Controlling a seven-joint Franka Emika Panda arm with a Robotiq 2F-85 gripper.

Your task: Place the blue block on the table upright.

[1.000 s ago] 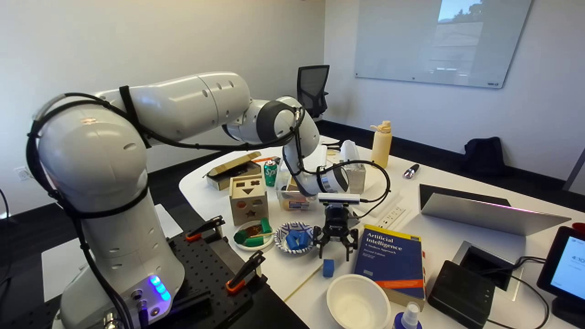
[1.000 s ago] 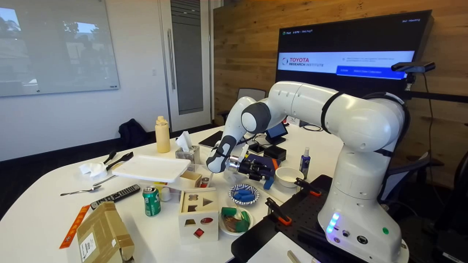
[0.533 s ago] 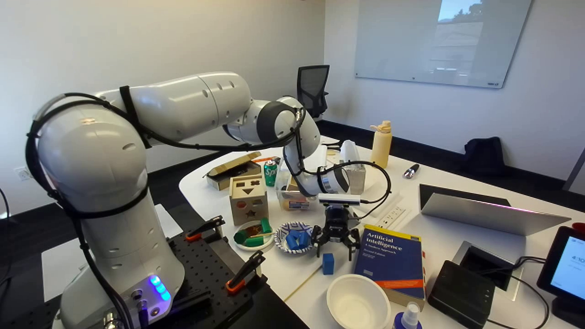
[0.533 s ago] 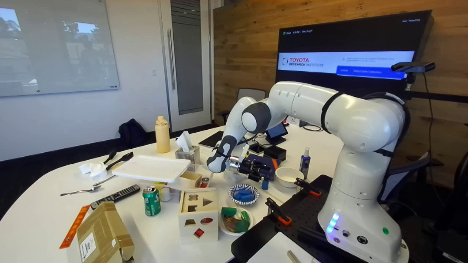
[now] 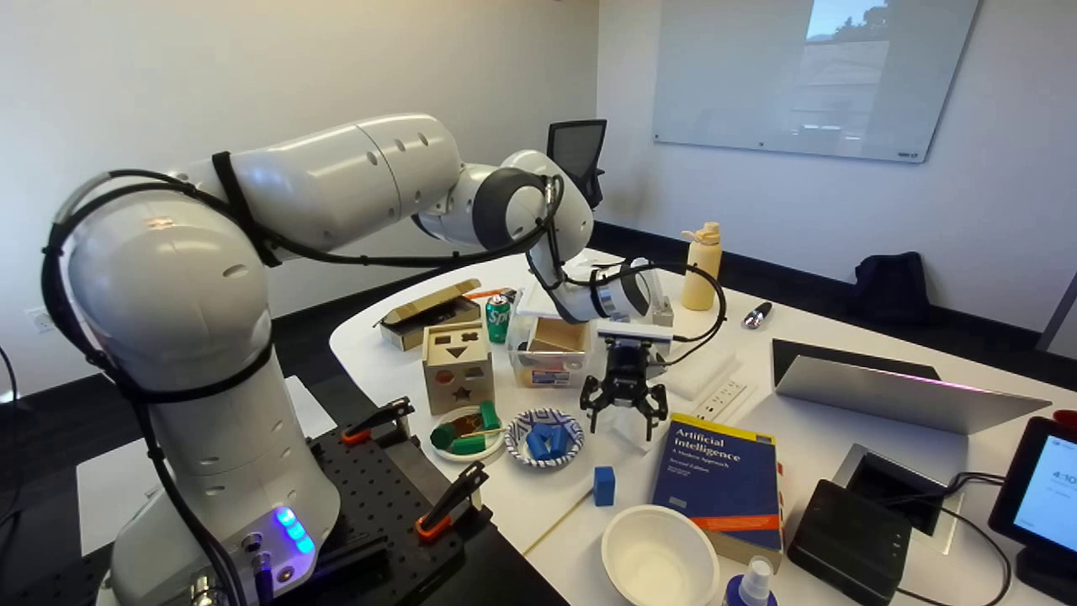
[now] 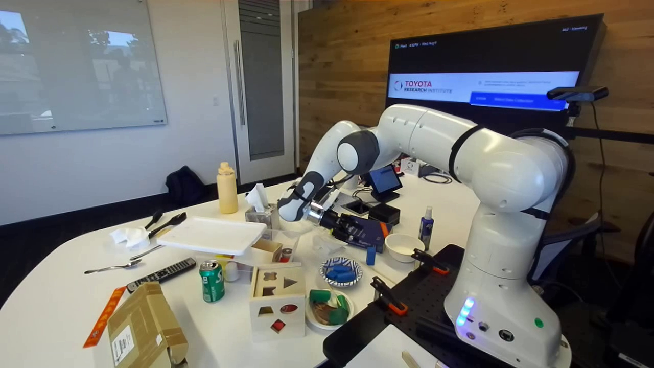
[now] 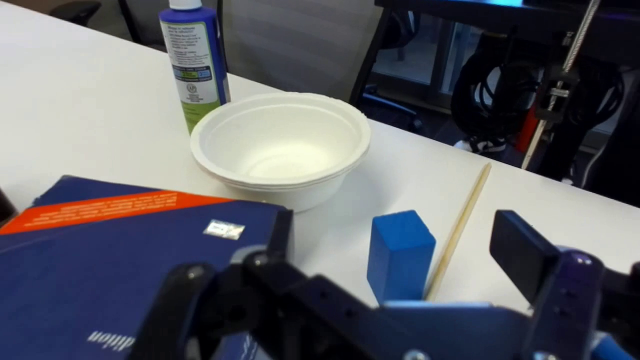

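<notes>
- Table (image 6: pixel 56 306): your work surface was white-topped and crowded with articles.
- Arm (image 5: pixel 336 185): yours reached out over the table, its forearm sloping down toward the wrist.
- Box (image 5: pixel 458 379): wooden, with shaped cut-outs; it stood upright on the table.
- Book (image 5: pixel 715 480): it lay flat, cover up, its title legible in an exterior view.
- Gripper (image 5: pixel 621 431): you had it above the table in both exterior views, clear of the block (image 7: pixel 401 260). Its fingers (image 7: pixel 522 255) were spread wide; your wrist view framed the block in the gap, farther off.
- Bowl (image 7: pixel 280 145): white, right side up, standing between the block and the bottle (image 7: pixel 195 65).
- Patterned plate (image 5: pixel 515 439): blue and white; it held several blue pieces (image 5: pixel 557 443).
- Bottle: blue, upright, just beside the bowl.
- Stick (image 7: pixel 466 217): it lay on the table just beside the block; whether the two touched, you could not tell from any view.
- Block: blue, it stood on end, upright, on the table, between the patterned plate and the bowl and near the book; you had it free of the fingers.
</notes>
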